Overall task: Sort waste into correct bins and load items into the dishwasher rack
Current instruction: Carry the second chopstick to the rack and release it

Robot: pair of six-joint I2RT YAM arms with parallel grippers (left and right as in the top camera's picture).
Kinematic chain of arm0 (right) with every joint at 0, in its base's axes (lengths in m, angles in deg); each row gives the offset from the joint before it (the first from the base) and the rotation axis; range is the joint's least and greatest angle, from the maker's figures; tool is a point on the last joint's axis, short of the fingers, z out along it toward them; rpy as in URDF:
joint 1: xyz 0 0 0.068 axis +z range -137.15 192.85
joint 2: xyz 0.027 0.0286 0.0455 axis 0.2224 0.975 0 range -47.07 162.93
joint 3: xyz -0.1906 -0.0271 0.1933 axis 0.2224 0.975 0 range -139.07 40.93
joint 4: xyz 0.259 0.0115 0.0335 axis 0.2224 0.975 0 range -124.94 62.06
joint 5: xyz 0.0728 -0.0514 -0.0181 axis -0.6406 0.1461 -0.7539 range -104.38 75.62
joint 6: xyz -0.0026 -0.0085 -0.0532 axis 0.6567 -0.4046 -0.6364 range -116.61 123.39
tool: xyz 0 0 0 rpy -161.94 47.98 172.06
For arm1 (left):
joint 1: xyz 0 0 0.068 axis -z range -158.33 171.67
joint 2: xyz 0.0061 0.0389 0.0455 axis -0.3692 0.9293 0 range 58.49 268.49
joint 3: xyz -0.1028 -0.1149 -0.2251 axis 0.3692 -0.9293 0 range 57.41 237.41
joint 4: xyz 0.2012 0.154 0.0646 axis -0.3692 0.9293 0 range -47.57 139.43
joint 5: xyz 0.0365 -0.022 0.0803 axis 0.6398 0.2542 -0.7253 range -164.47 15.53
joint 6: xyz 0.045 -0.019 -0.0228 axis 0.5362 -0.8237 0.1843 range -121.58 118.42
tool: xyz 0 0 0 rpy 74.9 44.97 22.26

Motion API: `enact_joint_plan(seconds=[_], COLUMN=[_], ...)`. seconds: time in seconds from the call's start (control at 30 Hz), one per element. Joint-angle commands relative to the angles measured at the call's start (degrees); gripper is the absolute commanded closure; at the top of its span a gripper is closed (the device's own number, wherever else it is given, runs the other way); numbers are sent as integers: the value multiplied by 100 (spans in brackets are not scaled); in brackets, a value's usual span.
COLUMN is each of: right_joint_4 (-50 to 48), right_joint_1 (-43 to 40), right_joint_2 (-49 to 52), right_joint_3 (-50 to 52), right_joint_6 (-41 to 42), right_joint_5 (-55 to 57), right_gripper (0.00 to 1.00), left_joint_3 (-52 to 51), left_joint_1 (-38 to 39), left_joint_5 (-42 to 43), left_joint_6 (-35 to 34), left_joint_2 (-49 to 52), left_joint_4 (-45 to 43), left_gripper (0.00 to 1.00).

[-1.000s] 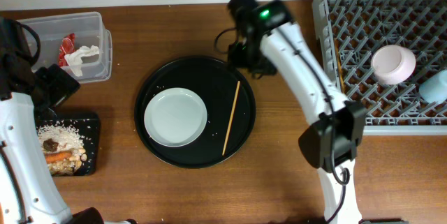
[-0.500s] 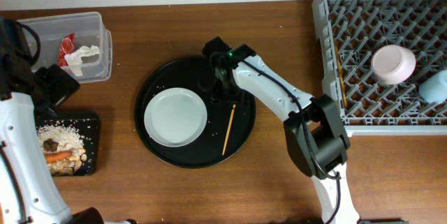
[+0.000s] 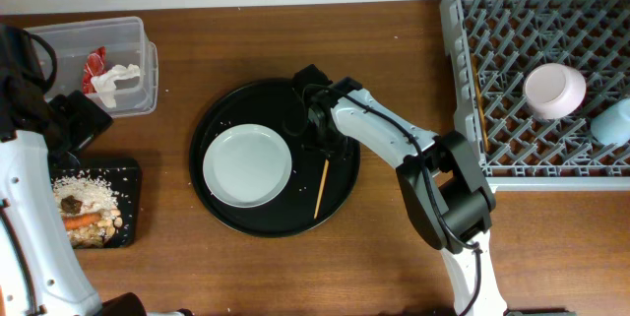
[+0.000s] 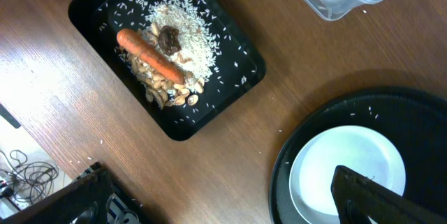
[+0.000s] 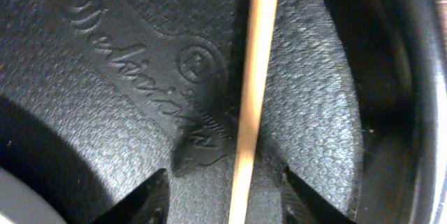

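Note:
A wooden chopstick (image 3: 322, 184) lies on the large round black tray (image 3: 236, 216), right of the white plate (image 3: 247, 164). My right gripper (image 3: 325, 141) is low over the chopstick's upper end, open, a finger on each side of the chopstick (image 5: 253, 91). A second chopstick (image 3: 480, 109), the pinkish bowl (image 3: 554, 91) and the blue cup (image 3: 614, 121) sit in the grey rack (image 3: 532, 21). The flat black tray (image 3: 130, 173) holds rice, carrot (image 4: 148, 57) and a brown lump (image 4: 168, 39). The clear tub (image 3: 69, 35) holds the red wrapper (image 3: 94, 62) and tissue (image 3: 116, 80). My left gripper (image 4: 223, 213) is open and empty above the table.
The rack fills the right back corner. The tub and the flat black tray stand along the left edge. Bare wood lies between the round tray and the rack, and along the front.
My right gripper swung from behind the round tray to over the chopstick, then came lower around its upper end. The left arm has not moved.

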Motion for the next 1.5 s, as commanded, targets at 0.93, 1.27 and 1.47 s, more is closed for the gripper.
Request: enact_joint_plan(seconds=[0.93, 1.27, 1.47], right_joint_4=[501, 2638, 2922], right_joint_1=[74, -1482, -3257], right_joint_2=[15, -111, -111], right_joint_3=[-546, -3311, -4623], right_joint_6=[-103, -2371, -4660], right_joint_5=[459, 435, -1139], right_gripper=[96, 96, 96], left_joint_3=[-17, -17, -17], left_joint_1=[-44, -44, -44], left_joint_5=[-83, -83, -83], left_joint_6=[-52, -52, -52], left_joint_2=[31, 31, 31], left_joint_4=[9, 9, 9], left_gripper=[1, 1, 1])
